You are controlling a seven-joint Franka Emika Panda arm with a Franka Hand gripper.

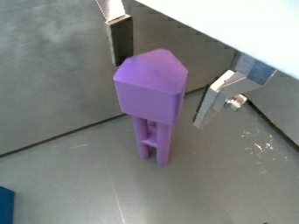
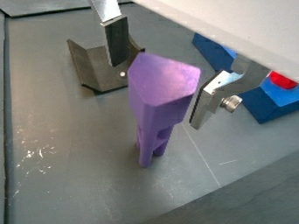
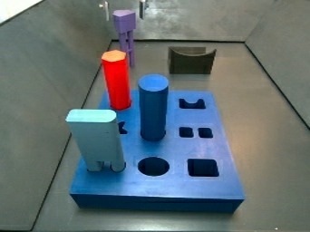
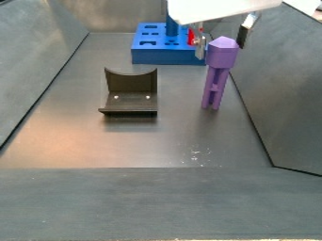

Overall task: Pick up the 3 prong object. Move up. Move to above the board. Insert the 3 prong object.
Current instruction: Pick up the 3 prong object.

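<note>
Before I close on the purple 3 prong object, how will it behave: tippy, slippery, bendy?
Probably tippy: the 3 prong object stands tall on thin legs, wider on top. It looks rigid, likely hard plastic. Its smooth faces may slip, so the open gripper, fingers flanking its top, should close squarely on flat sides.

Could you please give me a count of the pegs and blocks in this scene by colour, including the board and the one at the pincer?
Purple: 1, the 3 prong object, standing on the floor between the fingers of the pincer
Red: 1, peg
Light blue: 1, legged block
Blue: 2, round peg and board
Dark olive: 1, U-shaped block
Total: 6
</note>
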